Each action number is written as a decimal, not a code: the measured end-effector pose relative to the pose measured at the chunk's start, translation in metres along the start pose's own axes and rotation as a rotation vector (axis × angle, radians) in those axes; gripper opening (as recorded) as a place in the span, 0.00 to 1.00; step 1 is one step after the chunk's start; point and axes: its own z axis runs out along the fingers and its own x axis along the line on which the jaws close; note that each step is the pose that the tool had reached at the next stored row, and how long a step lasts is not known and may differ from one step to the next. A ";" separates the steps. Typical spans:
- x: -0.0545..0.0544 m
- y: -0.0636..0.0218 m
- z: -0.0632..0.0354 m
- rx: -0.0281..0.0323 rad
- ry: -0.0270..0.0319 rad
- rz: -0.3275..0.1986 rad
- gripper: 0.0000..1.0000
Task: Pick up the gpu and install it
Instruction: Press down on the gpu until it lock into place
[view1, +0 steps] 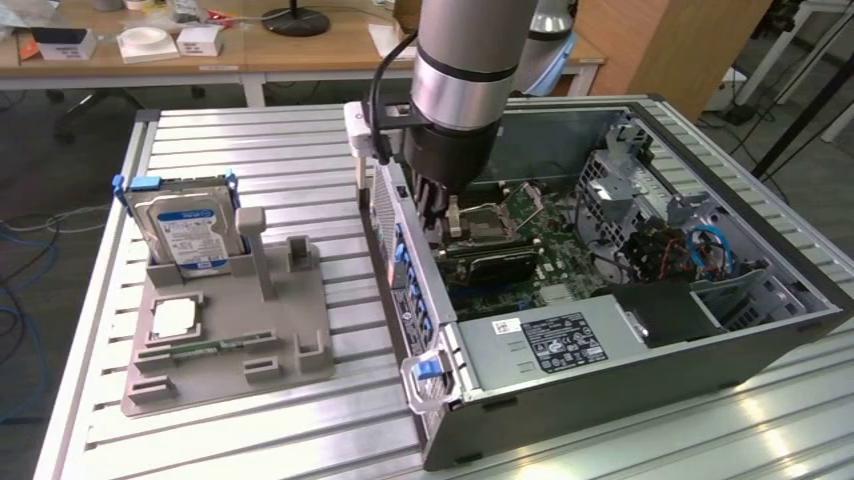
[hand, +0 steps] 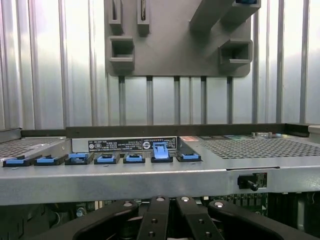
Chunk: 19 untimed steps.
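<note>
Gripper (view1: 438, 205) is down inside the open computer case (view1: 641, 350), just behind the rear wall with its blue slot clips (hand: 132, 158) — the place where an expansion card seats. Fingers (hand: 155, 220) look drawn together at the tips, with nothing held between them. Beyond, on the tabletop (view1: 267, 140), the grey holder (view1: 220, 345) carries the hard drive (view1: 187, 230).

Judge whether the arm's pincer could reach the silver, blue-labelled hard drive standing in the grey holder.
Probably yes: the hard drive stands uncovered in the holder. The pincer sits inside the open grey computer case, whose side wall lies between them.
</note>
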 end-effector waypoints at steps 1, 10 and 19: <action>0.000 0.0000 0.0007 0.0002 0.0001 0.000 0.11; 0.000 -0.0010 0.0018 0.0064 0.0044 0.000 0.11; 0.000 -0.0035 -0.0117 0.0110 -0.0065 -0.001 0.11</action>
